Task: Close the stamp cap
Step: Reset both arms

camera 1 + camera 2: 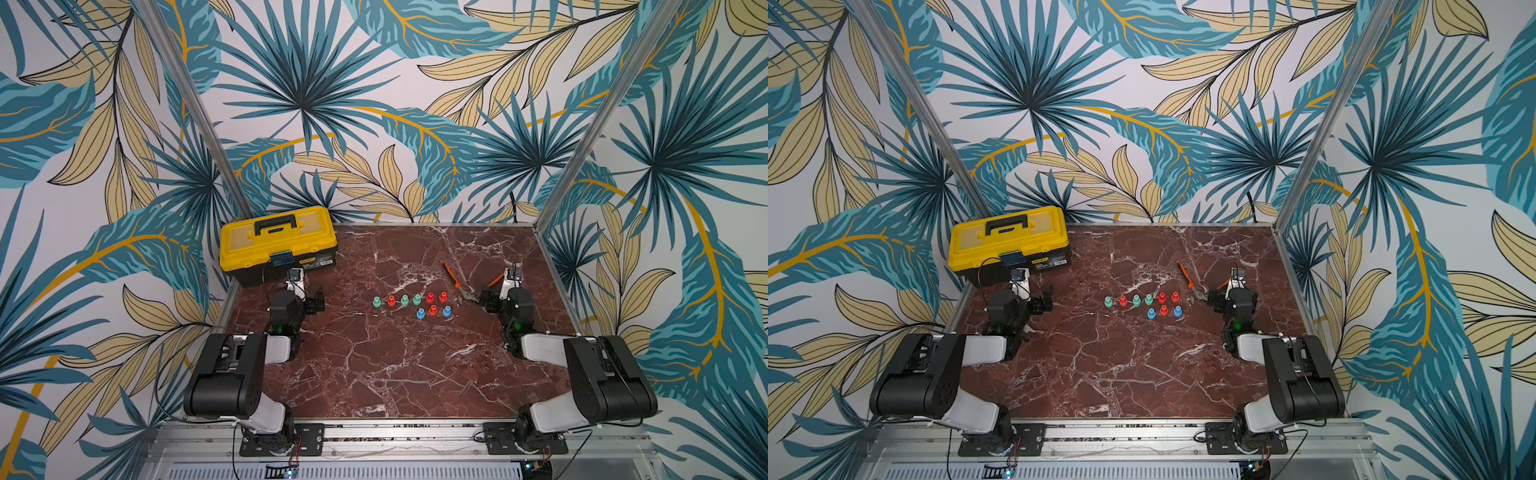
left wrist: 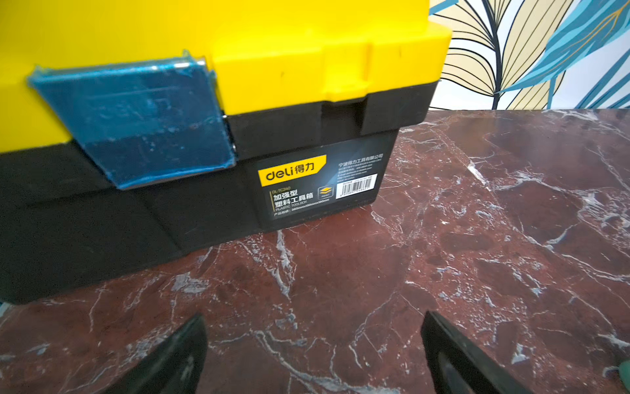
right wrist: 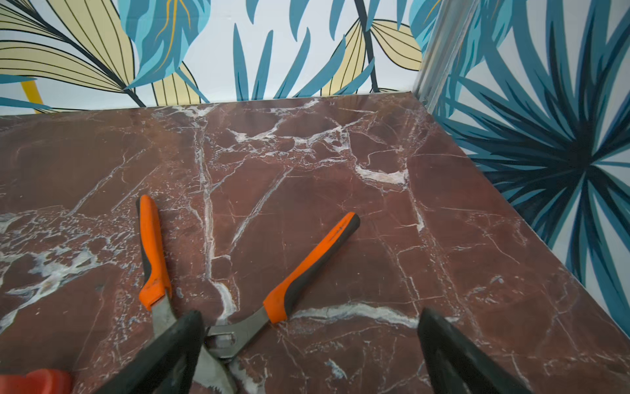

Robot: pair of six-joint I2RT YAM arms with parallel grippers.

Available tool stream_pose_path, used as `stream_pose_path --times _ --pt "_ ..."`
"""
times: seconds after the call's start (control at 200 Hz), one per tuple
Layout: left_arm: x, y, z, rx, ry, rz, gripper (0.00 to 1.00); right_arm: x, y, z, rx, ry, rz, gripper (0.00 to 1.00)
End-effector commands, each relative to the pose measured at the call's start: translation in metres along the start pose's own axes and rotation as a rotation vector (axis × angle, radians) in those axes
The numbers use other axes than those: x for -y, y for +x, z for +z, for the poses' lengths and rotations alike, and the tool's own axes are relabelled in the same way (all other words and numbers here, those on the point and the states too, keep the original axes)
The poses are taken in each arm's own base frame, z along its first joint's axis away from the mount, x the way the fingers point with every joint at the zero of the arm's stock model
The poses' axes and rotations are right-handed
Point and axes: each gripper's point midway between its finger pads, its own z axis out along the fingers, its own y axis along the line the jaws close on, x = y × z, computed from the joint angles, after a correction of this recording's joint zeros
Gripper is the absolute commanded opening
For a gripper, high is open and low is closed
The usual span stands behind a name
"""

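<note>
Top view: stamps (image 1: pixel 417 299) seemingly upright (nine).

Stamps (image 1: pixel 417 299) green, red, blue; toolbox (image 1: pixel 277 243) yellow-black; table (image 1: pixel 374 365) red-brown marble; pliers (image 1: pixel 451 276) orange-handled.

On the red marble worktop (image 1: pixel 374 365) stand a yellow-and-black toolbox (image 1: pixel 277 245) at the far left corner and orange-handled pliers (image 3: pixel 218 300) — handles spread apart.

left arm (image 1: pixel 243 365) and right arm (image 1: pixel 602 374) alike — black boxy joints (image 1: pixel 220 392), white rounded links (image 1: pixel 277 347), green wrist lights (image 1: pixel 279 328), thin black cables (image 1: pixel 156 386), screwed black base plates (image 1: pixel 308 442), black fingers (image 2: pixel 177 358).
</note>
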Motion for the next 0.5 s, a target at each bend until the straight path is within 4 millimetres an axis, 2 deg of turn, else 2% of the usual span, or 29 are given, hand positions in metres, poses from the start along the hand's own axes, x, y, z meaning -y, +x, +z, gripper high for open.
stream_pose_path --times 0.0,0.491 --pt "-0.0057 -0.0115 -0.0011 0.045 -0.033 0.025 1.0 -0.0026 -0.0045 -0.0014 0.027 -0.026 0.005 1.0" --pt "-0.0081 -0.0114 0.0017 0.041 -0.025 0.009 1.0 -0.0025 -0.0049 -0.002 0.029 -0.026 0.003 1.0"
